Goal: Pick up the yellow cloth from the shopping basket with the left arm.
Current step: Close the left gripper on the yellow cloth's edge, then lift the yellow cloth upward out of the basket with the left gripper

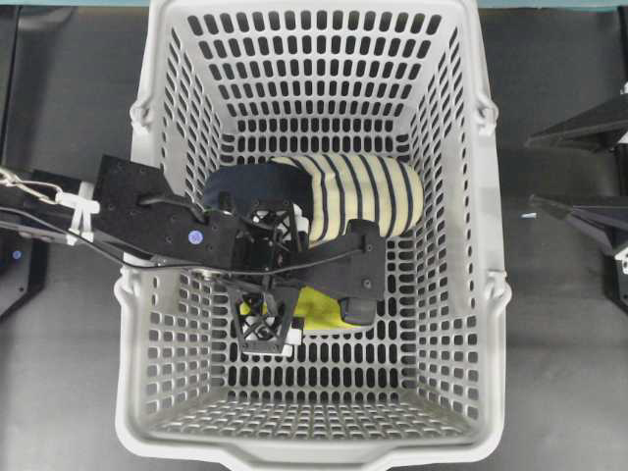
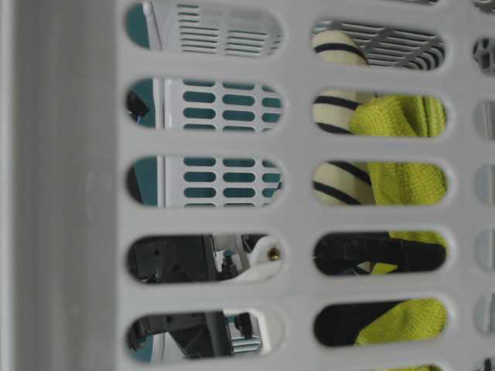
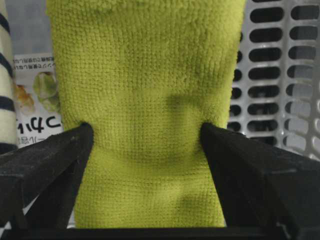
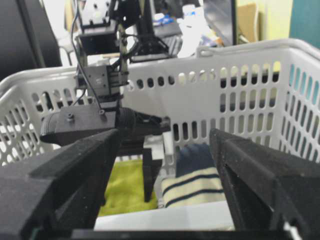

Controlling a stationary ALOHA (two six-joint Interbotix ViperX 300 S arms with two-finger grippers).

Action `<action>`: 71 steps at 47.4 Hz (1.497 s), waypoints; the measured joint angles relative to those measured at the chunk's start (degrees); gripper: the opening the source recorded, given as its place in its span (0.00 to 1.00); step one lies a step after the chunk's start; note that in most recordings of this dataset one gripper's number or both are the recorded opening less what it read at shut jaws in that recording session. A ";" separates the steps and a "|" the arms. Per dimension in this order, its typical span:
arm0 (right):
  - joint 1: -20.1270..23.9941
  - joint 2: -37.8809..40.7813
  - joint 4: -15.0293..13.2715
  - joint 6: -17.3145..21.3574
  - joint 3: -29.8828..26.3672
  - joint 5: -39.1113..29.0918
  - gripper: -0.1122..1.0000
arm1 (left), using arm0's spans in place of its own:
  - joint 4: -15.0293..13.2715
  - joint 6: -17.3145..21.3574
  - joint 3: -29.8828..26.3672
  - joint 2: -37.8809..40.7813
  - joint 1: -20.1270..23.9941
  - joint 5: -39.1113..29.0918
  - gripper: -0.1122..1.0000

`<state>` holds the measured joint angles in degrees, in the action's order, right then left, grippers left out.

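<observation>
Both fingers of my left tool [image 3: 147, 150] stand wide apart, one on either side of the yellow cloth [image 3: 145, 100], gripping nothing; the wrist view shows their matte black inner edges right at the cloth's two sides, though I cannot tell whether they press it. That cloth is a looped, nubbly microfibre, lying in the light-grey plastic shopping basket [image 1: 471, 324]. From overhead my left arm [image 1: 147, 221] reaches over the basket's rounded left rim, flat black plates and cables leading to lattice fingers. Just behind the yellow cloth lies a soft roll of cream fabric with navy stripes [image 1: 368, 196], and a dark navy piece [image 1: 245, 182] beside it. A printed packet [image 3: 37, 100] shows under the cloth. My right tool [image 4: 165, 190] hangs outside the basket, its wedge fingers spread, empty.
</observation>
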<state>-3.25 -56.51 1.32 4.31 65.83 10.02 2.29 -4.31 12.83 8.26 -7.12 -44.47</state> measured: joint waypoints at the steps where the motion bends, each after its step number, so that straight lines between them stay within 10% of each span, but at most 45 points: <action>1: 0.00 -0.18 0.00 0.00 0.09 0.18 0.73 | 0.09 0.00 0.09 0.00 0.00 0.09 0.87; 8: 0.00 -1.05 0.00 0.09 0.35 1.05 0.73 | 0.09 0.35 0.18 0.00 0.00 0.26 0.78; 21: -0.09 -1.49 0.00 0.00 0.62 1.23 0.72 | 0.09 0.09 -0.53 -0.18 -0.09 -0.88 0.24; 56: -0.09 -1.85 0.00 0.00 1.05 1.23 0.72 | 0.09 0.09 -38.67 -1.58 -0.35 -35.77 0.24; 71: 0.00 -1.85 0.00 0.00 1.05 1.23 0.72 | 0.09 0.09 -40.61 -0.53 0.18 -37.97 0.24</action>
<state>-3.25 -58.36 1.32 4.31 66.88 11.25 2.37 -4.22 -27.77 7.73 -6.94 -82.44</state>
